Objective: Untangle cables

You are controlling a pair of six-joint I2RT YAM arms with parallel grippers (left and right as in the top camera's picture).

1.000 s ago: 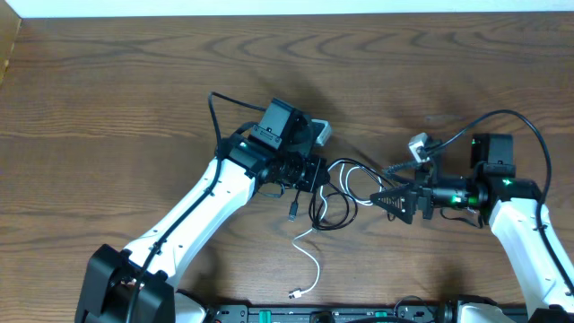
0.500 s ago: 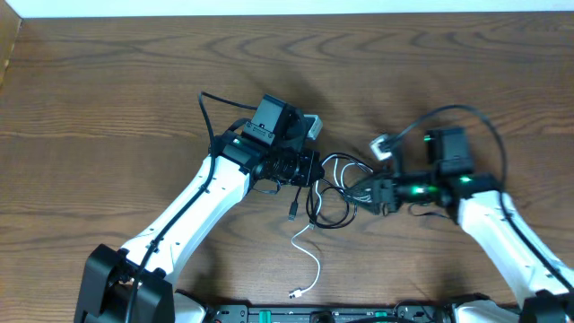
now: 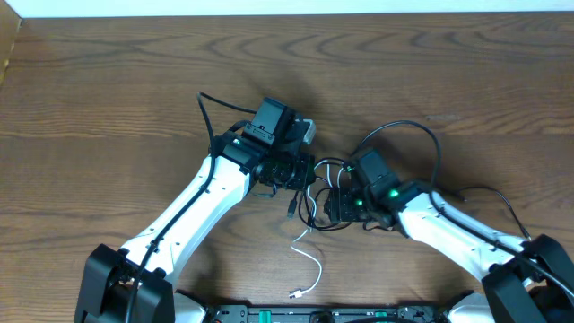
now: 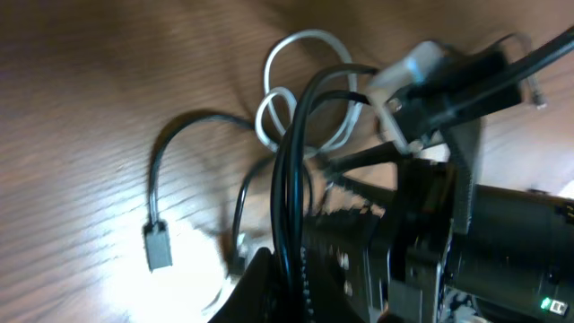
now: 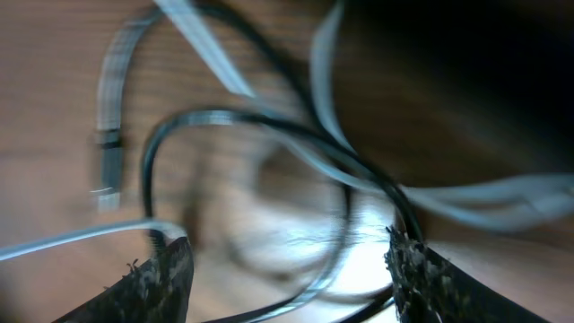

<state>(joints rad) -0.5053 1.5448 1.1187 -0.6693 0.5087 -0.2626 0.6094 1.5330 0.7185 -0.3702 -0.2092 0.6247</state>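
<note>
Two arms meet over one tangle at mid-desk. Overhead: on the brown wood-grain desk point(image 3: 108, 81) the left gripper point(image 3: 303, 176) sits at the tangle's left edge and the right gripper point(image 3: 334, 205) at its right edge, close together. The thin black cords point(image 3: 316, 218) loop in a knot between them. The short thin white cord point(image 3: 314, 262) trails out of the knot toward the near edge, its small plug lying free on the wood. A black plug end point(image 3: 292, 212) pokes out at the knot's lower left. Left wrist: the left jaws are closed, and the black cords rise straight from their tip and look pinched there. The white cord coils in a few loops beyond. One black cord curves off to the left and ends in a small rectangular plug flat on the desk. The right arm's black body fills the right side, partly blurred. Right wrist: heavy blur. Two dark fingers point(image 5: 166, 278) show at the bottom corners, well apart, so the right jaws are open. A black loop lies on the desk between and ahead of them, not pinched. White strands cross above it, and a greyish cord end point(image 5: 108, 170) lies at the left.
</note>
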